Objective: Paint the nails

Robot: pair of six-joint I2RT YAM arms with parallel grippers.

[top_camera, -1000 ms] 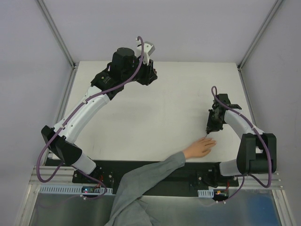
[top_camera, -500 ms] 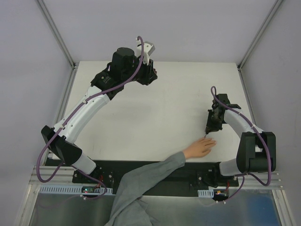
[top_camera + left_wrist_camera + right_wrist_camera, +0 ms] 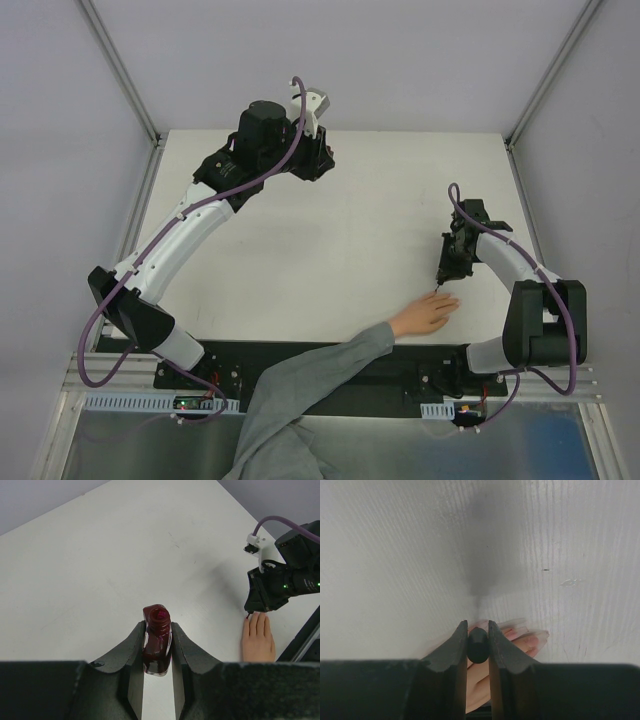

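Observation:
A bare hand (image 3: 425, 313) with a grey sleeve lies flat on the white table (image 3: 350, 220) near its front edge. My right gripper (image 3: 443, 270) is shut on the black brush cap (image 3: 477, 645). It points down, with the brush tip at the fingertips. In the right wrist view the hand (image 3: 520, 641) lies blurred under my gripper (image 3: 477, 625), and its nails (image 3: 513, 634) look pinkish. My left gripper (image 3: 157, 627) is shut on an open dark red polish bottle (image 3: 157, 642), held upright high over the table's back middle. The hand also shows in the left wrist view (image 3: 258, 636).
The grey-sleeved arm (image 3: 300, 385) reaches in over the black front rail (image 3: 240, 355) between the two arm bases. White walls enclose the table at the back and sides. My left arm (image 3: 190, 230) arches along the left side.

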